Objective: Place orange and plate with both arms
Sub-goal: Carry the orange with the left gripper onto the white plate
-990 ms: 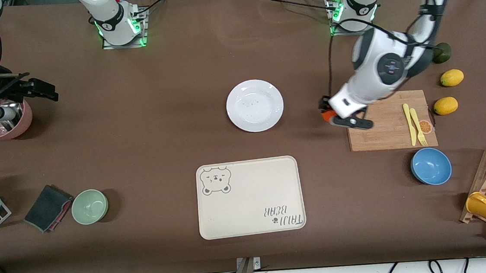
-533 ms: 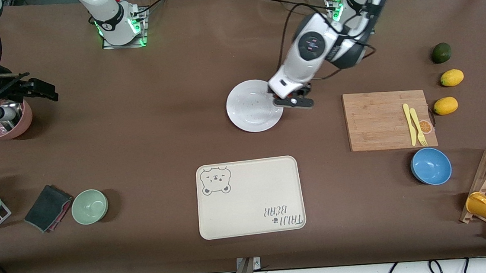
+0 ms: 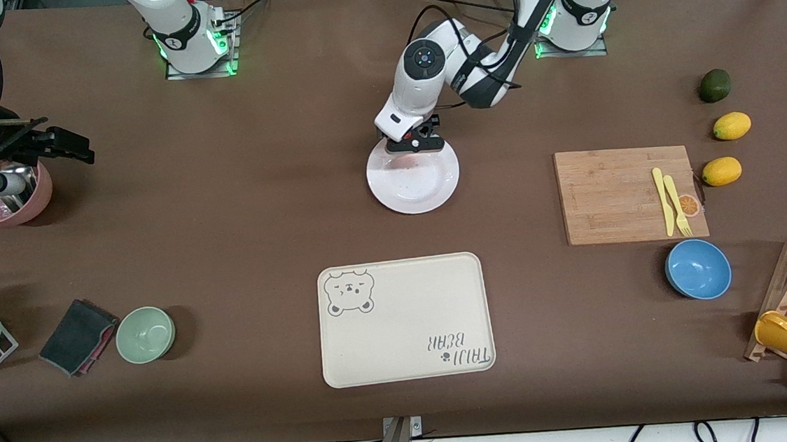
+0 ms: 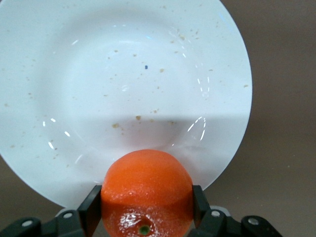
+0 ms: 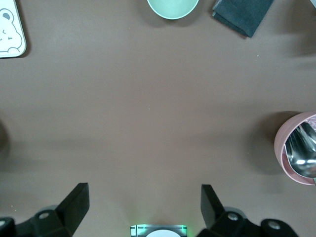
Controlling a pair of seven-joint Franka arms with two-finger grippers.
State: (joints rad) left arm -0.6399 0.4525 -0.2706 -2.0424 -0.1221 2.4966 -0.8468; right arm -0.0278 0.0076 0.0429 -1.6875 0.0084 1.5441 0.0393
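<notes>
Left tool (image 4: 146,217) clamped on orange (image 4: 146,191), hanging over plate (image 3: 426,183) edge nearest robot bases, not centre. Risk: release here drops round fruit onto sloped rim; likely rolls off onto bench (image 3: 238,212). Risk: descending too low knocks rim, tips plate. Right tool (image 5: 144,203) waits, fingers apart, empty, above bare bench beside pink bowl (image 5: 296,148).

I read one piece of lettering: "TAIJI BEAR" with a small paw mark, printed upside down from the front camera, on the cream tray (image 3: 405,318) at the corner diagonally across from its bear-face drawing (image 3: 349,292). Nothing else carries readable text.
</notes>
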